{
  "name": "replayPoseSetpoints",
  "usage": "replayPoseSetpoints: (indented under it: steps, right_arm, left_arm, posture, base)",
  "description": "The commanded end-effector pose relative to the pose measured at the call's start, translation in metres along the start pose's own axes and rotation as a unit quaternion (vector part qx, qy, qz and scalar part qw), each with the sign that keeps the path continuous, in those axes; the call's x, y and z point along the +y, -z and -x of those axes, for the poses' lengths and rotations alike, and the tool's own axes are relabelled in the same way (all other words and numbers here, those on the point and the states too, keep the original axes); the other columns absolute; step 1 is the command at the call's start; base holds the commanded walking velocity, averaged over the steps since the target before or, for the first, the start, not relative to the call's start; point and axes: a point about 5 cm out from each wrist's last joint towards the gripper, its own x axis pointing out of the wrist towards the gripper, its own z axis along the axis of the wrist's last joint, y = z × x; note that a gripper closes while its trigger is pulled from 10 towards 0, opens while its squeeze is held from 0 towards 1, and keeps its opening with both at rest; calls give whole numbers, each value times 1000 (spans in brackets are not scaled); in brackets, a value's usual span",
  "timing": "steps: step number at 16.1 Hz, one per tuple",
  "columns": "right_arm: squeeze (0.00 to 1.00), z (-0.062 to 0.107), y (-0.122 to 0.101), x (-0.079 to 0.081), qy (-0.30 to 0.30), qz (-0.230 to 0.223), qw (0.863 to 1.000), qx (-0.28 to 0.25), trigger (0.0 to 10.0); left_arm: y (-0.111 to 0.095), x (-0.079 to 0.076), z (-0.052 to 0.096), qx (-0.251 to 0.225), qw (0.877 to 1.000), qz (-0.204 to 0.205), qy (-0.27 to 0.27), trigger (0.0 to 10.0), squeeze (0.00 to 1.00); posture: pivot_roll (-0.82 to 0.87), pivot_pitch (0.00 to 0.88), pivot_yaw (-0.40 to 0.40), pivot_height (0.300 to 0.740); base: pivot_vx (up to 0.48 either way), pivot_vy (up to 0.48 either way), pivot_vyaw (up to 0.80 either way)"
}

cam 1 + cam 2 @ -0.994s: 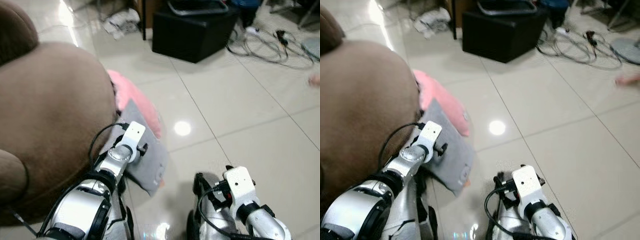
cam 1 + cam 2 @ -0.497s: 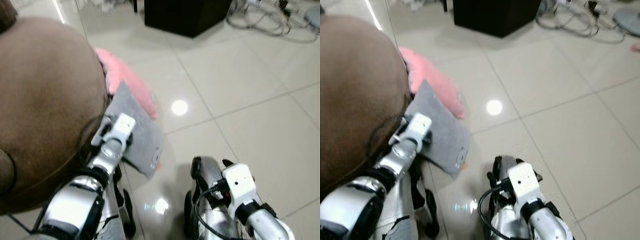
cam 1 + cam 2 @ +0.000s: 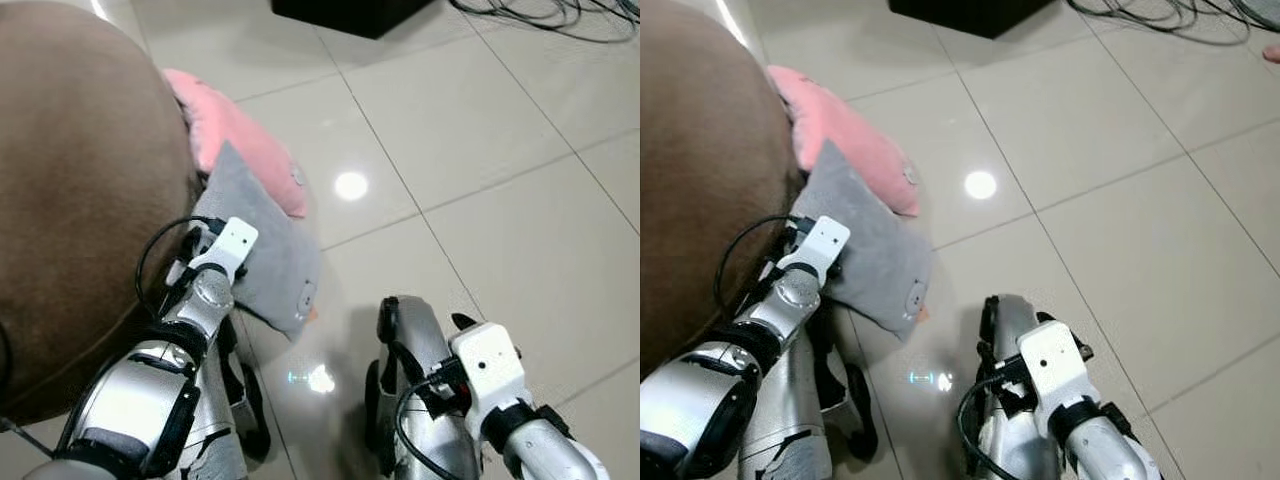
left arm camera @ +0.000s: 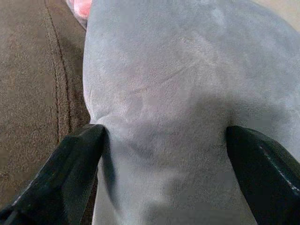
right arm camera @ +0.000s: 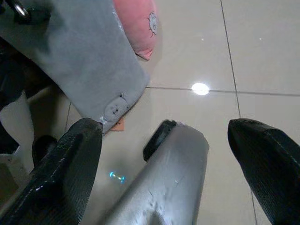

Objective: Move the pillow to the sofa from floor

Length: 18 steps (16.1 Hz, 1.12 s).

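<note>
Left fingers point(image 4: 75, 178) spread wide apart, one at the grey pillow's left edge, the other over the middle of its face, tips pressed into the plush, not yet closed on it. Left gripper point(image 4: 164, 183) sat right at the pillow's left edge, hard up against the brown sofa point(image 3: 80, 200).

Right gripper point(image 5: 164, 173) hung low on the right, fingers wide apart too, nothing between them but the robot's own silver leg point(image 5: 164, 187) and floor point(image 3: 480, 170). Idle, by the look of it.

Pillow point(image 3: 270, 250) leaned on the floor against the sofa's right side, near the robot's feet, one corner up. Pink pillow point(image 3: 240, 140) just behind it, farther off, touching both it and the sofa.

Handling guess: light, soft, squashy. Looked like velvety fabric, so probably slippery-ish under hard fingers, and likely to fold or sag if pinched at a corner. Nothing fragile about it. Best bet: bite deep across the edge, bunching plenty of stuffing between the fingers, not just the cover. Small button-like patch point(image 5: 114, 110) near the lower corner, not worth grabbing. Still needed lifting up and left onto the sofa, so task barely begun.
</note>
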Motion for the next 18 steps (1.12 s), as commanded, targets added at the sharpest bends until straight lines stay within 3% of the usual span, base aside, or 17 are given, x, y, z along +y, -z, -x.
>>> replayPoseSetpoints:
  steps: [1,3,4,5,6,10,18]
  right_arm:
    - [0,6,1,1,-2,0,1000,10,10000]
    - [0,11,-2,3,-6,1,1000,14,10000]
    - [0,12,-2,3,-7,1,1000,14,10000]
    - [0,13,-3,3,-10,3,1000,18,10000]
    - [0,13,-3,3,-12,2,1000,19,10000]
    - [0,12,-11,3,-23,-19,1000,-8,10000]
    - [0,10,-24,4,-48,-16,997,-56,10000]
  left_arm:
    - [10,-3,2,21,1000,-11,-1,10000,0]
    - [12,0,2,30,999,-7,-17,10000,0]
    - [12,1,2,31,999,-7,-18,9216,0]
    - [13,2,2,34,999,-12,-21,4118,0]
    - [15,1,2,39,999,-10,-14,0,0]
    - [14,1,1,36,999,-7,-1,0,0]
    - [11,7,-1,33,999,-4,-7,0,0]
  posture:
    - [-335,371,-56,515]
    - [-354,370,-65,515]
    - [-358,371,-69,515]
    - [-363,374,-74,515]
    - [-364,376,-74,515]
    - [-357,384,-79,515]
    - [-344,384,-78,515]
  base:
    - [0,0,0]
    - [0,0,0]
    - [0,0,0]
    - [0,0,0]
    - [0,0,0]
    - [0,0,0]
    - [0,0,0]
